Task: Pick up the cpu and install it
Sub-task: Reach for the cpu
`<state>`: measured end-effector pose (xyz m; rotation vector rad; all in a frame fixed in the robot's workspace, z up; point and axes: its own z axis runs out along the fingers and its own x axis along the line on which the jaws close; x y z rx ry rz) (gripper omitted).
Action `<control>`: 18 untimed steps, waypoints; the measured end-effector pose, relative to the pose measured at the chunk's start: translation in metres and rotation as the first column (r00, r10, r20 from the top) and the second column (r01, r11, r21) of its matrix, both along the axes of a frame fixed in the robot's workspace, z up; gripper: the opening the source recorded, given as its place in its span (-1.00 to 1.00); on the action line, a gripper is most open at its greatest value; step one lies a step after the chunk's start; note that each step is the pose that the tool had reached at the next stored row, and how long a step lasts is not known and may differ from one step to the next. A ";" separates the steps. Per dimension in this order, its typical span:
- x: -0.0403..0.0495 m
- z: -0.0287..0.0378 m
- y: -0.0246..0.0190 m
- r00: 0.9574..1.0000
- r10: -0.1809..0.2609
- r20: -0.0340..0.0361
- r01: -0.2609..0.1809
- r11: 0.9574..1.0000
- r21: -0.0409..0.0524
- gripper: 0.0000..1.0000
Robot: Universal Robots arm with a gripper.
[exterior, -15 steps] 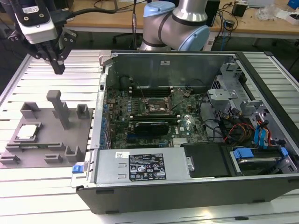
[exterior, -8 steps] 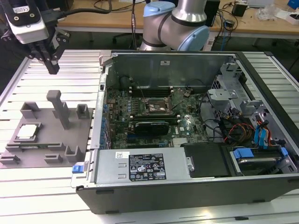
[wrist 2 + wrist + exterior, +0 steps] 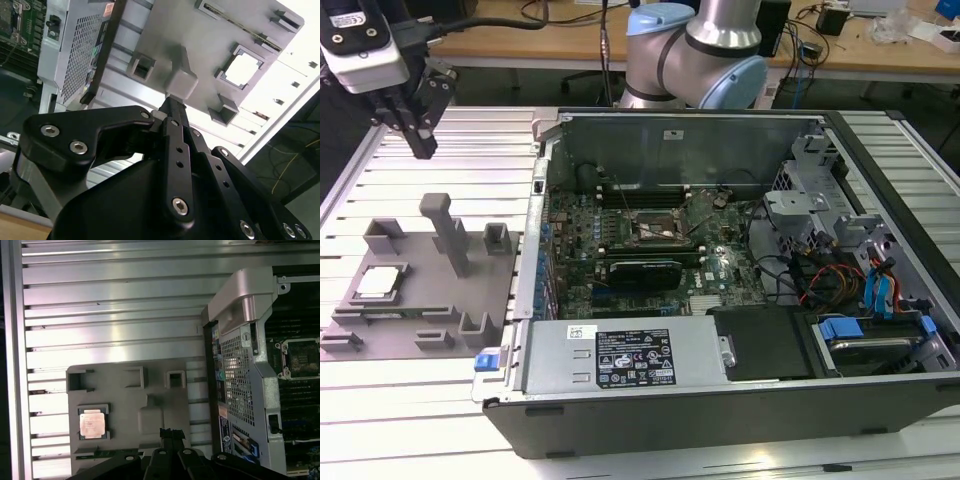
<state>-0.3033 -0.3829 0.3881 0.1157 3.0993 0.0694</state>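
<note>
Exterior view: a grey tray (image 3: 420,305) lies on the slatted metal bench (image 3: 470,170) at eight o'clock, just beside the open computer case (image 3: 720,410), which takes the middle and the three o'clock side. The cpu (image 3: 378,282) sits flat in a square pocket at the tray's nine o'clock side, silvery top up. A tall grey post (image 3: 447,232) stands on the tray between the cpu and the case, with lower blocks around it. Inside the case a black socket frame (image 3: 655,225) lies mid-board. A long dark card (image 3: 642,272) lies just at its six o'clock, and a silver power unit (image 3: 620,355) runs along the near wall. The arm's base (image 3: 700,50) rises at twelve o'clock behind the case.

The fingers (image 3: 421,142) hang at ten o'clock, well apart from the cpu. They are clenched tip against tip and grasp nothing. In the second wrist view the fingers (image 3: 172,115) line up with the post's top (image 3: 180,80); how much air lies between I cannot tell. In the first wrist view the fingers (image 3: 169,435) point down over the tray (image 3: 120,400), with the cpu (image 3: 92,422) off to one side, untouched.

Black linkage covers part of the tray (image 3: 200,40) in the second wrist view, and the cpu (image 3: 243,68) is a washed-out pale square there. The socket frame (image 3: 300,357) is cut by the picture's edge, its contacts too dim to make out.
</note>
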 end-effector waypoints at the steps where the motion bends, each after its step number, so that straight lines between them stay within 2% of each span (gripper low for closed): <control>1: -0.0021 -0.0001 0.0002 1.000 0.000 0.000 0.000 1.000 0.000 -0.79; 5: -0.0092 -0.0005 0.0007 1.000 0.000 0.000 0.000 1.000 0.000 -0.79; 8: -0.0169 -0.0033 0.0007 1.000 0.000 0.002 0.000 1.000 0.000 -0.79; 12: -0.0275 -0.0114 0.0007 1.000 0.000 0.004 0.000 1.000 0.000 -0.79; 18: -0.0365 -0.0191 0.0007 1.000 0.000 0.005 0.000 1.000 0.000 -0.79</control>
